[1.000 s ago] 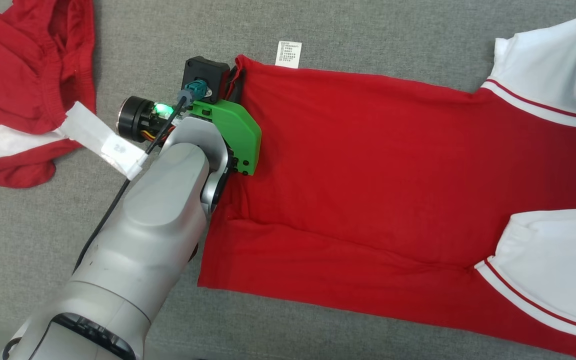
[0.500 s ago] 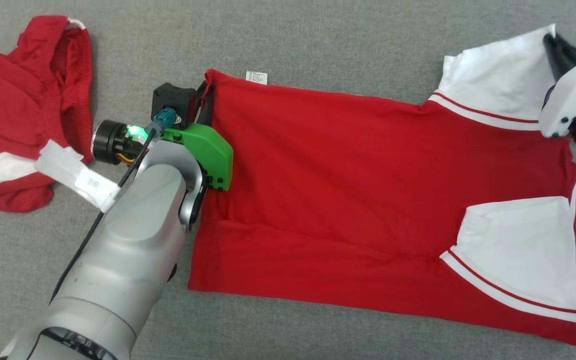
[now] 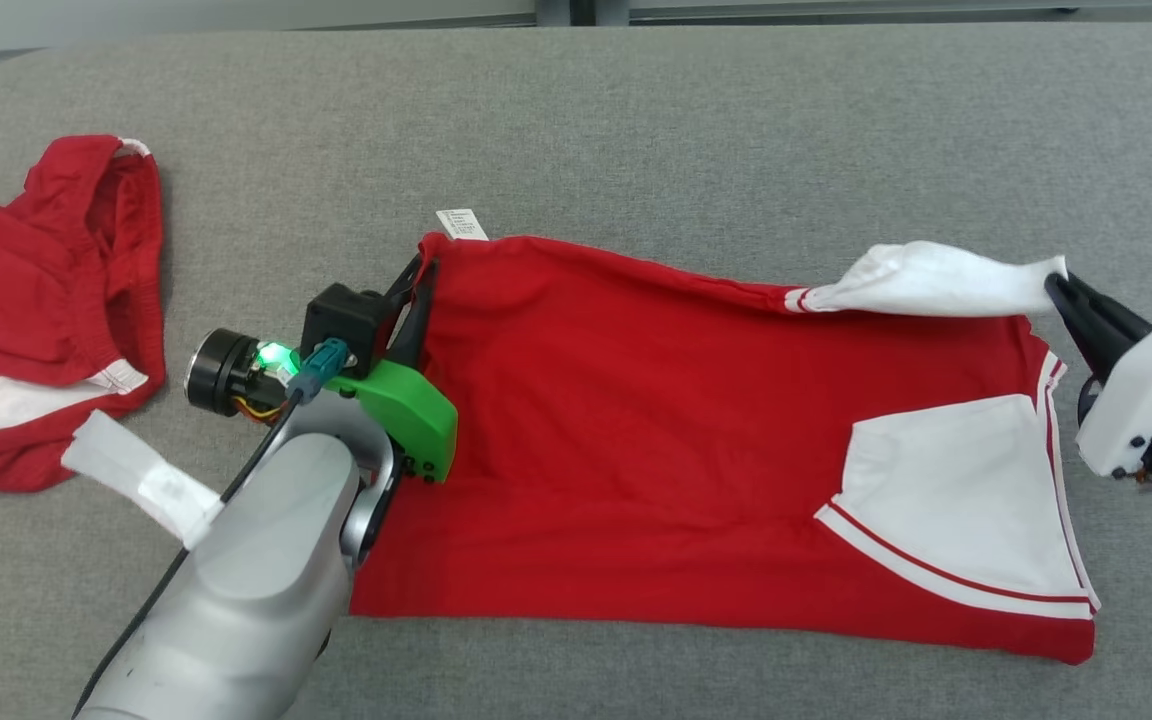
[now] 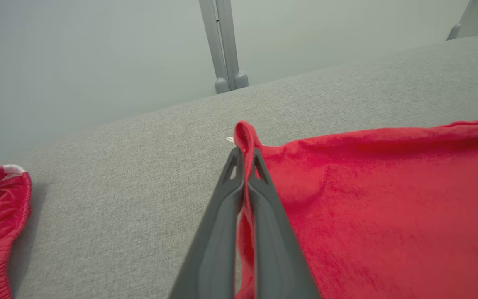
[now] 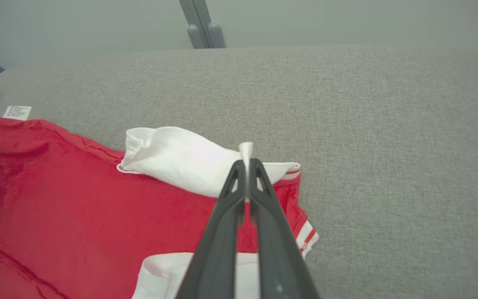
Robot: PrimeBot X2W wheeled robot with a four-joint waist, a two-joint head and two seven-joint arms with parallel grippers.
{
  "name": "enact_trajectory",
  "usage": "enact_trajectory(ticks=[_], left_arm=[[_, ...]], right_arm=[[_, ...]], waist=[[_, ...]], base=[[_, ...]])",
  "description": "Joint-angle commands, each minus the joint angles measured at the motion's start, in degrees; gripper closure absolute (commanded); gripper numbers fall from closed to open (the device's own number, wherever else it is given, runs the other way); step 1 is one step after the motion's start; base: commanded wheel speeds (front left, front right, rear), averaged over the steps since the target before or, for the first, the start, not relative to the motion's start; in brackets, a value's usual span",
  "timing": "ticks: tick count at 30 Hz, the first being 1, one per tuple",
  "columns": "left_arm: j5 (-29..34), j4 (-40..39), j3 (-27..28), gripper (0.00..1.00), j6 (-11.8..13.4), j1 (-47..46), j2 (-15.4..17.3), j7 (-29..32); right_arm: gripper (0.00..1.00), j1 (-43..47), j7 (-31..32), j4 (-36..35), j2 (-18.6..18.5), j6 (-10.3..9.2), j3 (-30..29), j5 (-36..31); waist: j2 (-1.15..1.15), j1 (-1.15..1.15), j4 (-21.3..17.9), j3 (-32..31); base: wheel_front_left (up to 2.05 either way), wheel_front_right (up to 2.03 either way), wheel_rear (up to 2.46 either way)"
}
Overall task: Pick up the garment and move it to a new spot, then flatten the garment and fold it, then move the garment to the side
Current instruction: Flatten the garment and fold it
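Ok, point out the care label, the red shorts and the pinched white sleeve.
care label [image 3: 462,224], head view, middle of the tag
red shorts [image 3: 26,295], head view, red middle
pinched white sleeve [image 3: 926,282], head view, lifted middle

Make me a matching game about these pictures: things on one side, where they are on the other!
1 left end effector
2 right end effector
3 red shorts
4 label

A shut on the white sleeve
B crumpled at the far left
C shut on a corner of the red shirt
D poking out past the shirt's far edge

Pairs: 1-C, 2-A, 3-B, 4-D
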Motion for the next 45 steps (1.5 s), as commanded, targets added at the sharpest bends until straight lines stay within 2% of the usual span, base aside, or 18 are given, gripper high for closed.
enact_trajectory(ticks=[1,5,12,21,22,24,26,27,28,29,30,31,34,36,40,45], left_arm=[[0.8,-1.5,0.6,1.0,0.2,2.0,1.1,-0.2],[2.2,-5.3,2.6,1.0,0.6,6.4,3.3,-0.2],[3.4,-7.8,5.7,1.0,0.6,12.1,5.4,-0.2],[5.6,-7.8,8.8,1.0,-0.9,16.4,5.3,-0.2],[5.6,-7.6,9.1,0.93,-0.9,16.8,5.1,-0.2],[5.7,-7.1,9.8,0.96,-1.3,17.4,4.7,-0.2],[5.7,-6.8,10.6,0.93,-1.5,17.8,4.6,-0.2],[5.8,-6.5,10.9,0.9,-1.6,18.3,4.5,-0.2],[5.9,-6.3,11.3,0.79,-1.7,18.6,4.4,-0.2],[5.9,-6.1,11.8,0.61,-1.8,18.8,4.3,-0.2],[6.1,-6.2,12.4,0.12,-1.8,18.9,4.2,-0.2],[6.0,-6.5,13.1,0.0,-1.6,19.3,3.9,-0.2],[5.9,-8.1,15.9,0.0,-1.3,21.1,3.2,-0.2],[4.6,-11.3,19.7,0.0,-1.2,22.9,2.3,-0.2],[4.8,-19.7,28.7,0.0,-3.2,28.8,0.1,-0.1],[7.3,-30.4,39.6,0.0,-7.3,36.2,-4.1,-0.1]], right_arm=[[1.0,2.2,0.9,-1.5,0.5,-0.1,-0.7,0.8],[1.0,7.3,3.4,-5.7,1.6,-0.1,-2.0,1.7],[1.0,13.8,6.4,-9.4,4.0,-0.1,-3.3,2.5],[1.0,20.4,8.7,-11.5,7.4,-0.09,-3.2,3.8],[1.0,21.0,9.1,-11.5,7.7,-0.09,-2.9,4.1],[1.0,22.1,10.0,-11.5,7.9,-0.09,-2.4,4.4],[1.0,22.7,10.5,-11.4,8.1,-0.09,-2.1,4.6],[1.0,23.1,10.5,-11.3,8.3,-0.09,-2.1,4.5],[1.0,23.2,10.6,-11.1,8.5,-0.09,-2.2,4.3],[0.58,23.3,10.4,-11.0,8.6,-0.09,-2.3,4.0],[0.0,23.6,10.6,-10.7,8.8,-0.09,-2.4,3.6],[0.0,23.8,10.5,-10.5,9.0,-0.08,-2.4,3.3],[0.0,24.1,10.2,-10.1,9.3,-0.09,-2.0,2.9],[0.0,24.4,10.0,-10.1,9.3,-0.09,-1.7,2.9],[0.0,25.0,9.0,-11.3,9.6,-0.08,-2.3,3.2],[0.0,24.9,5.6,-11.6,11.7,-0.08,-6.8,1.8]], waist=[[0.0,0.0,-1.4,-1.3],[0.0,0.0,-2.3,-1.9],[0.0,0.0,-3.2,-2.5],[0.0,0.0,-3.9,-3.7],[0.0,0.0,-4.0,-3.8],[0.0,0.0,-4.2,-4.1],[0.0,0.0,-4.3,-4.4],[0.0,0.0,-4.4,-4.6],[0.0,0.0,-4.5,-4.7],[0.0,0.0,-4.5,-4.9],[0.0,0.0,-4.5,-5.1],[0.0,0.0,-4.5,-5.3],[0.0,0.0,-4.4,-6.0],[0.0,0.0,-4.3,-6.7],[0.0,0.0,-3.9,-7.9],[0.0,0.0,-3.0,-9.1]], base=[[0.0,0.0,0.0],[0.0,0.0,0.0],[0.0,0.0,0.0],[0.0,0.0,0.0],[0.0,0.0,0.0],[0.0,0.0,0.0],[0.0,0.0,0.0],[0.0,0.0,0.0],[0.0,0.0,0.0],[0.0,0.0,0.0],[0.0,0.0,0.0],[0.0,0.0,0.0],[0.0,0.0,0.0],[0.0,0.0,0.0],[0.0,0.0,0.0],[0.0,0.0,0.0]])
